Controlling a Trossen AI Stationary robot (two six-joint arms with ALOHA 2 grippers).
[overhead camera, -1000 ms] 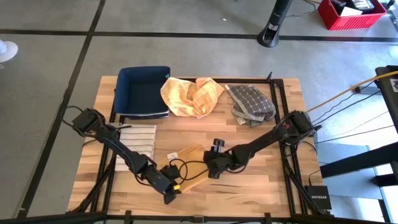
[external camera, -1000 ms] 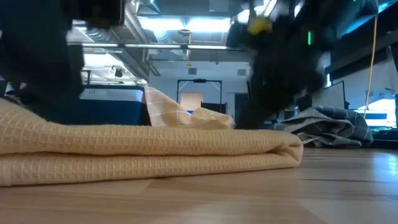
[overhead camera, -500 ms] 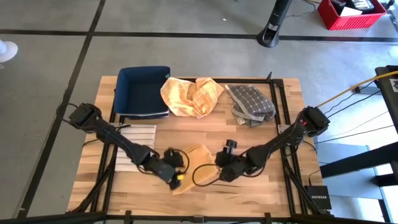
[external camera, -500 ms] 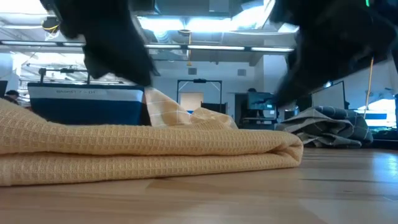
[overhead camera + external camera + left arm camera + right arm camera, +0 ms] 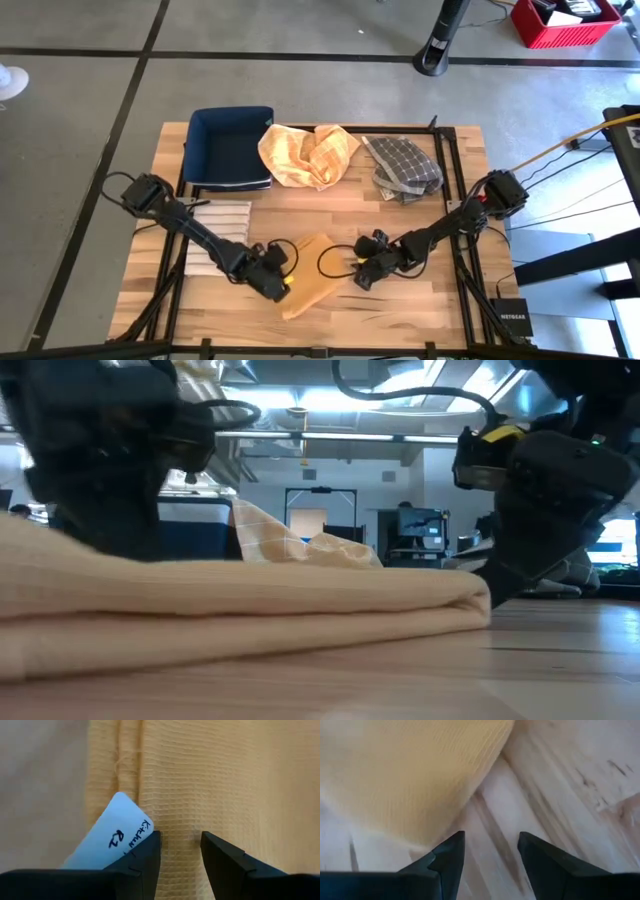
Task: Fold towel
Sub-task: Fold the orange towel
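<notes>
The folded yellow towel (image 5: 312, 272) is lying on the desk (image 5: 420, 310), with the left claw (image 5: 277, 285) and right claw (image 5: 360, 278) both hovering open and gripping nothing.

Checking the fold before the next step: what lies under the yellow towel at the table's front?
The yellow towel lies folded on the bare wooden table. A white label pokes out at its edge. Anything under the middle is hidden.

Bright, even light, blurred close-ups (ceiling lamps)
</notes>
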